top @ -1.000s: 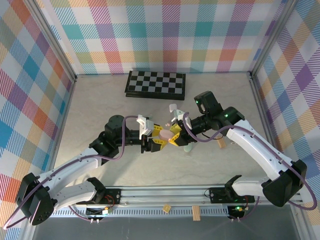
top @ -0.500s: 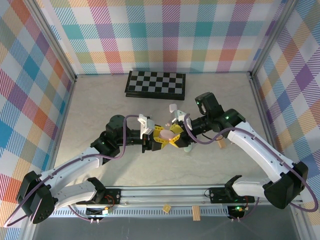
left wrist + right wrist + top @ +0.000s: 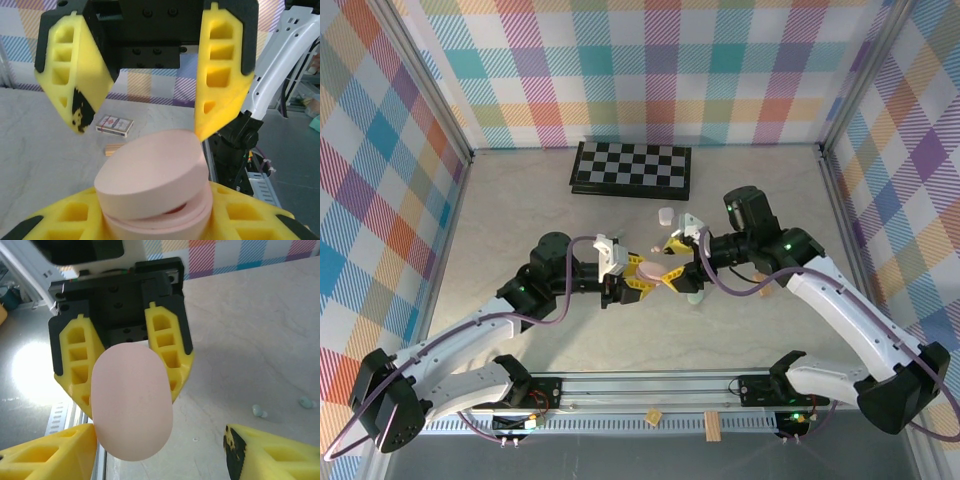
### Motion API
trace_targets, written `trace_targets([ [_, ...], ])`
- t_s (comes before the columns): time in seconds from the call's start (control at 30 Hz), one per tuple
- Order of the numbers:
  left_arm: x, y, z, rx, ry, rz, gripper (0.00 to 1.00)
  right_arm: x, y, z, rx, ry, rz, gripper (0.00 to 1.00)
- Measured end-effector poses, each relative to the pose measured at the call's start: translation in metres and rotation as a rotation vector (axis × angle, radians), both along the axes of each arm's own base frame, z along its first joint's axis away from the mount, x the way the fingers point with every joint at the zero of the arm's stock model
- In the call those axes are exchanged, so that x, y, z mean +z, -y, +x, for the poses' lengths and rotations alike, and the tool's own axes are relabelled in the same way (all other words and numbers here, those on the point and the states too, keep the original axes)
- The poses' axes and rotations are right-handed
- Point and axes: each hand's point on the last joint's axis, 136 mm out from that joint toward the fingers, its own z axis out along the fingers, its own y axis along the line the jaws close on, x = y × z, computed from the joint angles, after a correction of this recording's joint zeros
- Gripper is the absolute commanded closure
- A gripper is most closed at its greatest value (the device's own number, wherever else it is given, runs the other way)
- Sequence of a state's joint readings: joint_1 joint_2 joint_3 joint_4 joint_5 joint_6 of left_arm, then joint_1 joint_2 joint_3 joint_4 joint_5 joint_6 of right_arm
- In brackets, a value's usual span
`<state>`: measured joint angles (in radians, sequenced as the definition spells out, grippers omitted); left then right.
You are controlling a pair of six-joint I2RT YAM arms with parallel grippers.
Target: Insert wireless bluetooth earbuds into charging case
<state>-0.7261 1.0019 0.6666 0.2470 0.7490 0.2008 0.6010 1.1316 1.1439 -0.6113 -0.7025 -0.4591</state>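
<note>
Left end effector [image 3: 640, 283] gripping pink case [image 3: 132, 410], right end effector [image 3: 142, 126] wide, green earbuds [image 3: 257, 411] on table [image 3: 250, 340] nearby.

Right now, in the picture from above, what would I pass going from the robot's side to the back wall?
Wooden block at the front edge → pink case → small white object → checkerboard.

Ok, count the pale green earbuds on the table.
2. Both tiny pale green plastic earbuds lie on the pale marbled tabletop, low in the right wrist view: one, the other at the right edge. Others may be hidden from view.
</note>
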Motion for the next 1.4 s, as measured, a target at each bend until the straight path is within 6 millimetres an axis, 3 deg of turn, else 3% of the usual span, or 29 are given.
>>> trace_targets([
  [0.6, -0.005, -0.006, -0.002, 0.027, -0.006, 0.015, 0.68, 0.015, 0.005, 0.033, -0.195, 0.006, 0.032, 0.33],
  [0.97, 0.002, -0.005, 0.0, 0.028, 0.02, -0.014, 0.7, 0.034, 0.001, 0.012, -0.083, 0.046, 0.12, 0.26],
  [1.13, 0.003, -0.004, 0.002, 0.03, 0.025, -0.022, 0.7, 0.033, -0.003, 0.003, -0.027, 0.078, 0.129, 0.25],
  [1.3, 0.002, -0.003, 0.003, 0.029, 0.021, -0.022, 0.7, 0.025, -0.011, 0.003, -0.009, 0.1, 0.105, 0.38],
  [1.4, 0.0, -0.002, 0.003, 0.028, 0.014, -0.018, 0.7, 0.016, -0.014, 0.012, -0.024, 0.103, 0.08, 0.53],
])
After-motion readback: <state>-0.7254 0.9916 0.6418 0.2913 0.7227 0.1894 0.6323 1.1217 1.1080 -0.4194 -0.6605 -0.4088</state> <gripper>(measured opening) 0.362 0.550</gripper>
